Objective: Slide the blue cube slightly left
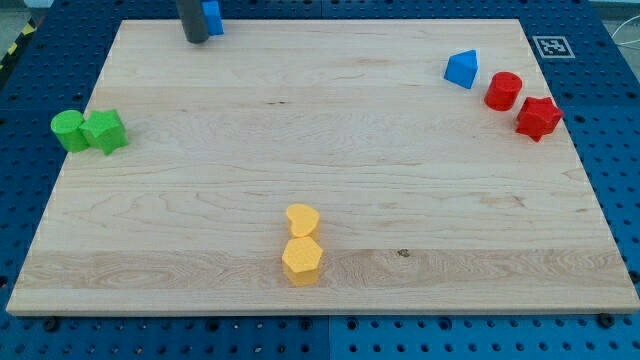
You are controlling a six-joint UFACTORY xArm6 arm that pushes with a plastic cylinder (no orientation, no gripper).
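Tabletop [330,140]: pale wood, fine grain lines, one small dark knot near the bottom edge; surround is blue with dark holes, and a black-and-white square marker [551,46] sits off the top right corner. Blue cube [213,16] and blue triangular block [461,69]; red cylinder [503,91] and red star-like block [538,117]. Green cylinder [68,131] and green block [104,131]; yellow heart-like block [301,220] and yellow hexagonal block [301,260]; my tip [195,38] dark grey.

Far off to the view's right of my tip [194,40], a blue wedge-shaped block [462,69] sits near the wooden board's [320,170] top right corner. Beside it are a red cylinder [504,91] and a red star-like block [538,118]. Below my tip, toward the view's left edge, a green cylinder [68,131] touches a green block [104,131]. Well below, two yellow blocks [302,245] touch near the bottom edge.
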